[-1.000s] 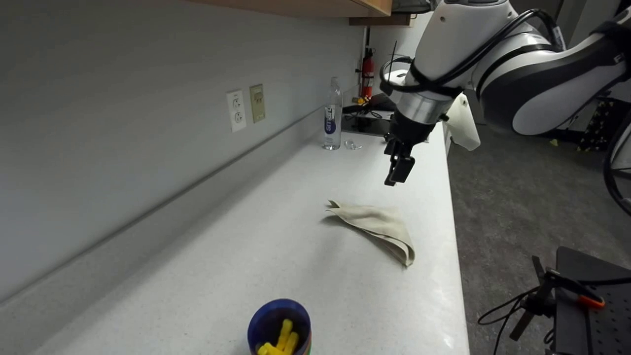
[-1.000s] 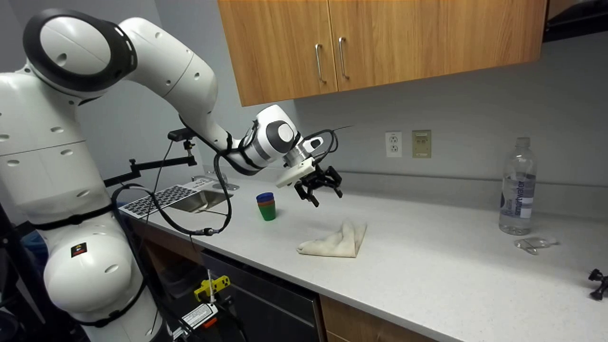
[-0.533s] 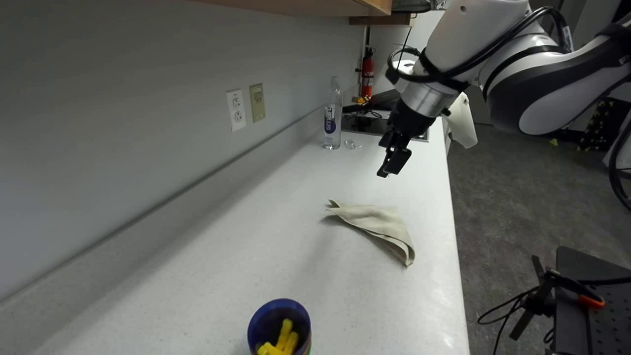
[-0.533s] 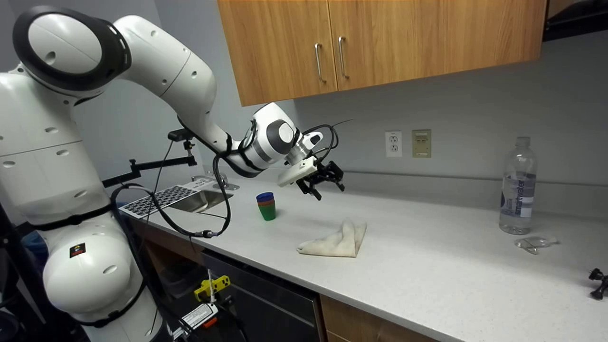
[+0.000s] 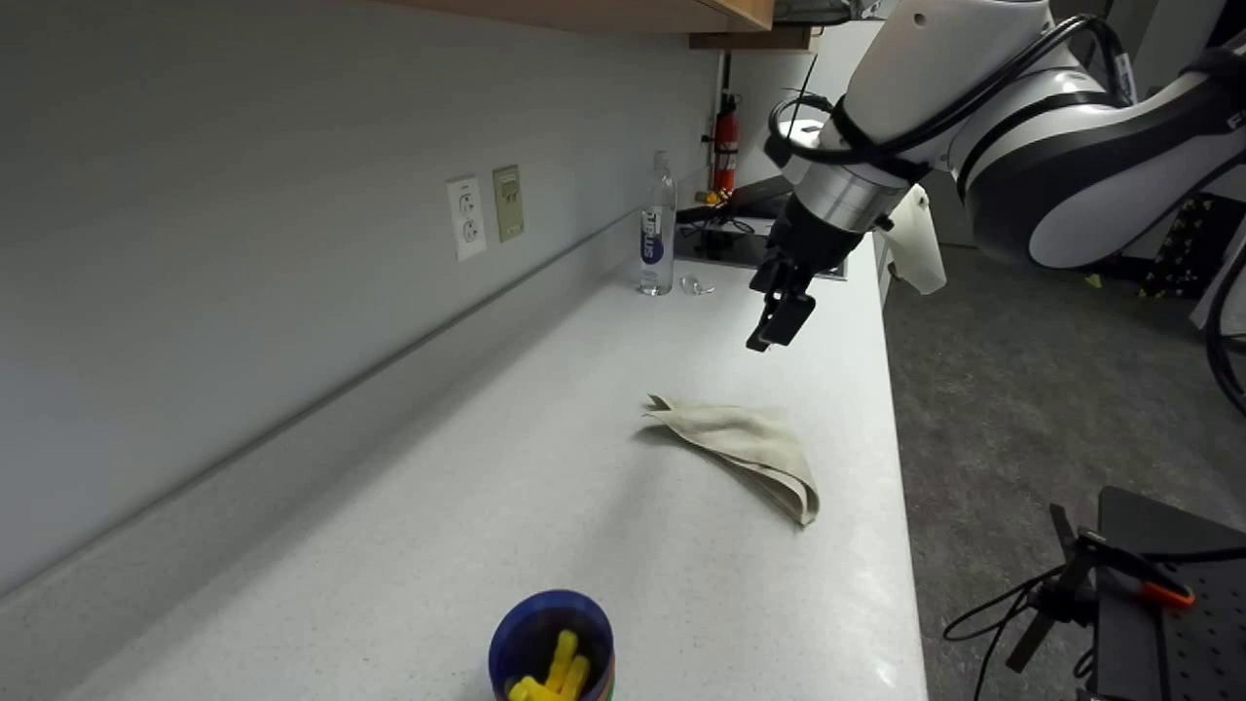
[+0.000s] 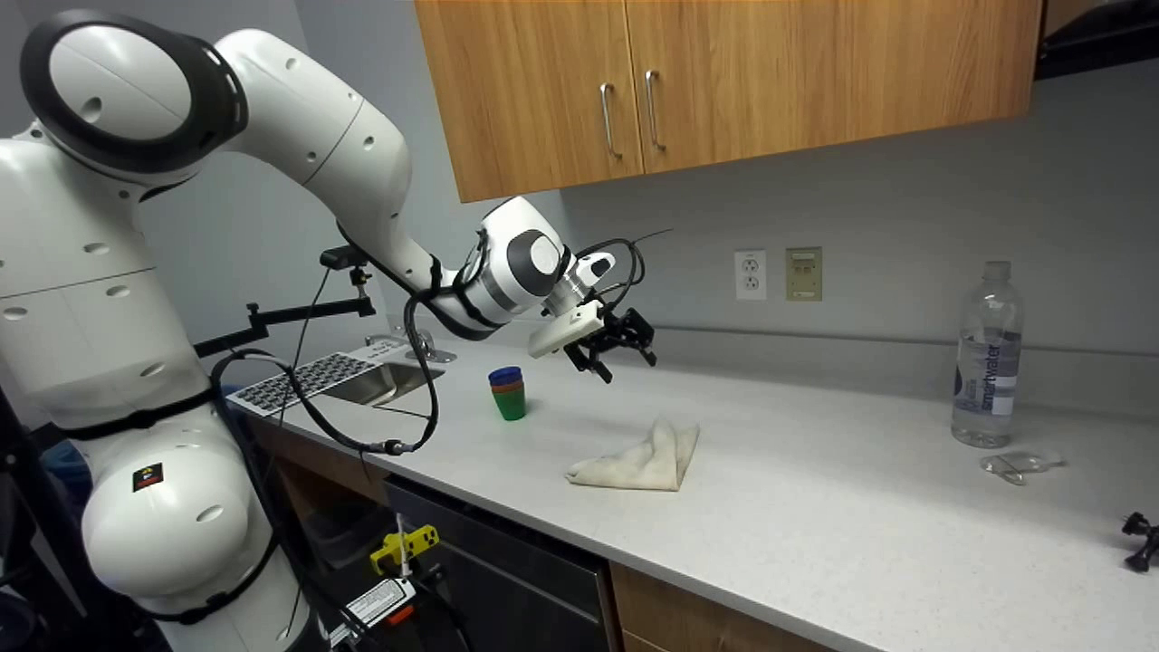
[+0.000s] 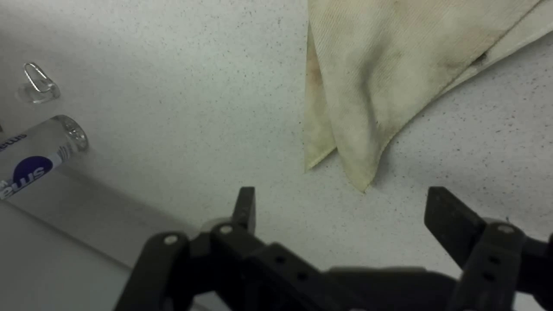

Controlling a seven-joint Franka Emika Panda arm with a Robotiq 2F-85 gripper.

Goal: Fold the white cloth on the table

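The white cloth (image 5: 745, 438) lies wrinkled and partly folded over itself on the white table (image 5: 438, 545). In the other exterior picture the cloth (image 6: 634, 462) shows a raised ridge and a pointed corner. In the wrist view the cloth (image 7: 389, 73) has brownish stains, overlapping layers and two corners pointing toward the jaws. My gripper (image 6: 627, 367) is open and empty, held above the table and apart from the cloth. In the wrist view the gripper (image 7: 341, 192) has its jaws wide apart, with bare table between them. Part of the cloth is cut off there.
A blue cup (image 5: 551, 633) with yellow pieces inside stands on the table, stacked in other cups. A clear water bottle (image 6: 987, 362) and a small clear object (image 6: 1021, 465) stand farther along. A wall backs the table, and a wooden cabinet (image 6: 724, 81) hangs above.
My gripper has risen slightly and drawn back a little over the last second, with almost no motion in the last half second. It stays open. The cloth has not moved.
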